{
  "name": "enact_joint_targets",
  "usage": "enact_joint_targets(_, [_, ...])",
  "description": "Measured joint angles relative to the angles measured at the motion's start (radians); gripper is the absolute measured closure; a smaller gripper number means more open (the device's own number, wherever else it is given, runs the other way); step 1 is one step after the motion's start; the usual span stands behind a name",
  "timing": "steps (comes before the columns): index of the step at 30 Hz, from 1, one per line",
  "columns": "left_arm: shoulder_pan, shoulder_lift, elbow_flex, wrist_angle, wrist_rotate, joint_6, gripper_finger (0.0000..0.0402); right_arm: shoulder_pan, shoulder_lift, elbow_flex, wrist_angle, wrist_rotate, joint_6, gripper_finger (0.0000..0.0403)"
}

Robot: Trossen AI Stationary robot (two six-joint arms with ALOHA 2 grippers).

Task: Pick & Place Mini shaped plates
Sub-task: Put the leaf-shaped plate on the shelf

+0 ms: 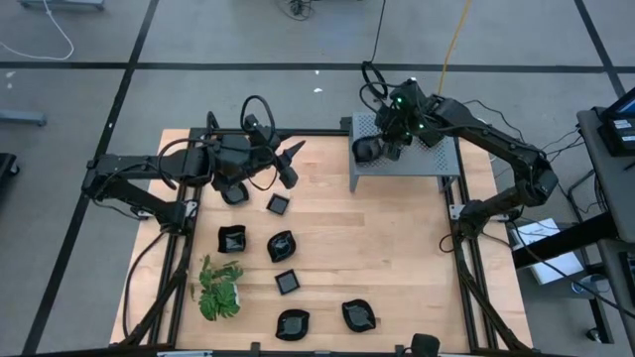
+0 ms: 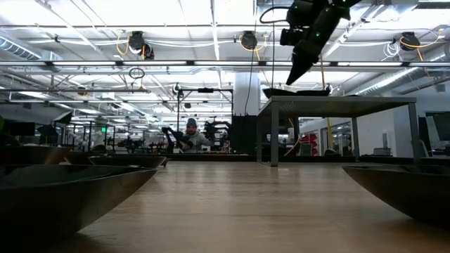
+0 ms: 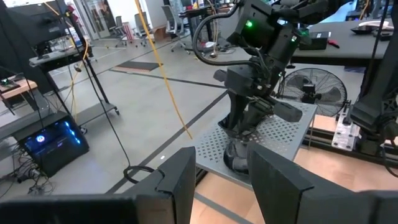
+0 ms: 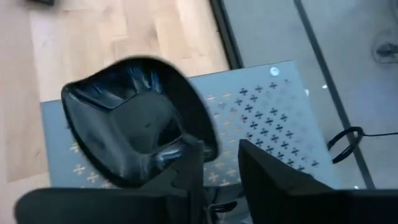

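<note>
One black plate (image 4: 134, 121) lies on the grey perforated stand (image 1: 427, 159) at the desk's far right corner, near the stand's left end. The right wrist view shows it best: a glossy wavy-edged dish whose rim sits against the inner face of one finger of the right gripper (image 4: 219, 163). The jaws stand a little apart there, and whether they are pinching the rim or have let go I cannot tell. From above, the right gripper (image 1: 389, 149) only shows as a dark mass over the plate (image 1: 365, 150). The low view adds that the stand (image 2: 337, 105) is raised on legs, with the right gripper (image 2: 295, 76) pointing down at its top.

Seven more plates lie on the bare wood of the desk (image 1: 397, 258): one (image 1: 233, 193) under the left arm, a square one (image 1: 279, 204) beside it, two (image 1: 231, 238) (image 1: 281, 245) mid-left, a small square one (image 1: 287, 282), and two (image 1: 292, 323) (image 1: 358, 314) by the near edge. A green plant (image 1: 218, 290) stands near the left edge.

The left gripper (image 1: 291, 164) hovers over the far left part of the desk; its wrist view shows its jaws (image 3: 221, 180) parted and empty, aimed toward the stand (image 3: 267, 140).
</note>
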Motion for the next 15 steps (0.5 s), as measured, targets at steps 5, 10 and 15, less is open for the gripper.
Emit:
enact_joint_targets(5, [-0.002,0.0,0.0,0.0,0.0,-0.003,0.0252,0.005,-0.011,0.0,0.027,0.083,-0.029,0.0291])
enact_joint_targets(10, [-0.001,0.0,0.0,-0.002,0.015,-0.023,0.0252,0.037,-0.038,0.0,0.048,0.119,-0.035,0.0292])
enact_joint_targets(15, [-0.001,0.0,0.0,-0.002,0.015,-0.029,0.0252,0.099,-0.048,0.0,0.094,0.039,0.125,0.0301])
